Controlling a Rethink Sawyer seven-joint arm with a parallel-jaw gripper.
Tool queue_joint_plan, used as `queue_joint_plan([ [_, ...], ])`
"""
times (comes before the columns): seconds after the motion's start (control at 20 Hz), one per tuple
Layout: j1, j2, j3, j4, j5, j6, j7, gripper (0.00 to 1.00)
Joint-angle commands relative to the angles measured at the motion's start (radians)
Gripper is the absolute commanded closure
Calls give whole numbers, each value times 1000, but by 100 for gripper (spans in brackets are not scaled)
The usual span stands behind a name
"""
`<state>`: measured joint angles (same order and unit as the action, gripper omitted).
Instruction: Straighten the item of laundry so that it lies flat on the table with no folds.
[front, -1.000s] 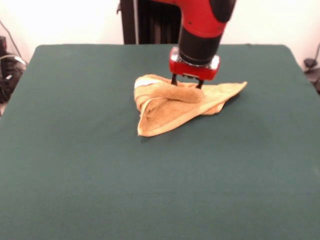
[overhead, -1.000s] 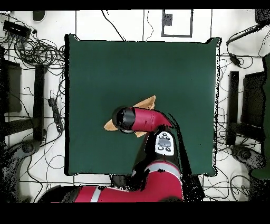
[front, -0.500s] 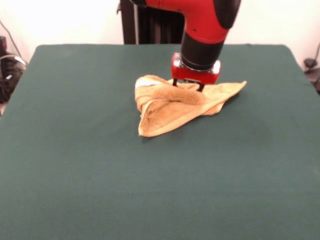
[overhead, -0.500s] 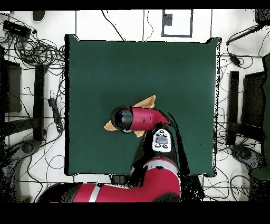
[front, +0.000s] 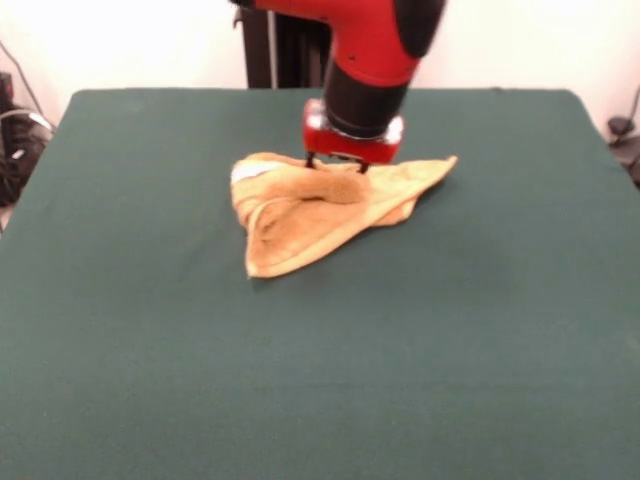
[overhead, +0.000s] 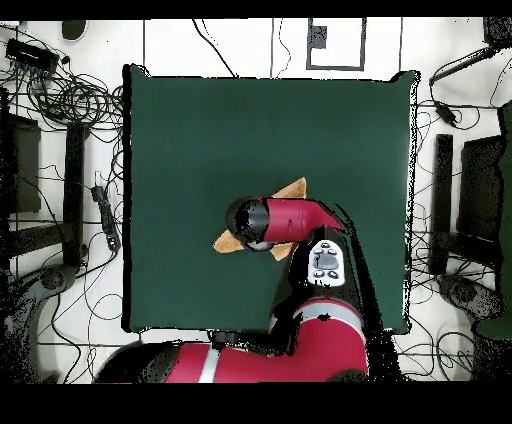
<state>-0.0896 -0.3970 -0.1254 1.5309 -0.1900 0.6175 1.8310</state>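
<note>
Your towel (front: 320, 205) lies crumpled a little above the middle of the front view, on the green table (front: 150, 350): a rough triangle with one point toward the lower left, one stretched out to the right, and a thick rolled fold across the top. A pale patch shows at its upper left corner, probably the label. Your gripper (front: 335, 166) stands upright with its two dark fingertips pressed into that rolled fold; they look closed on a pinch of cloth, though the pile hides the tips.

Expect it to be soft, light and limp, with enough nap to drag on the felt rather than slide cleanly. Pinching a fold in the middle will likely haul the whole bundle along; a free corner, such as the right-hand point, would probably open it better.

Nothing else sits on the table. In the overhead view the arm (overhead: 290, 220) covers most of the towel, so judge layers from the front.
</note>
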Motion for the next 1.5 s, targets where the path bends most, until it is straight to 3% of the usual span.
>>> queue_joint_plan([
  [0.05,-114,8,101,-114,-110,182,-238,0],
  [0.65,-177,-60,183,-142,-171,332,-234,0],
  [1.05,-207,-69,205,-116,-213,297,-220,0],
  [1.5,-229,28,210,-205,-338,224,-237,0],
])
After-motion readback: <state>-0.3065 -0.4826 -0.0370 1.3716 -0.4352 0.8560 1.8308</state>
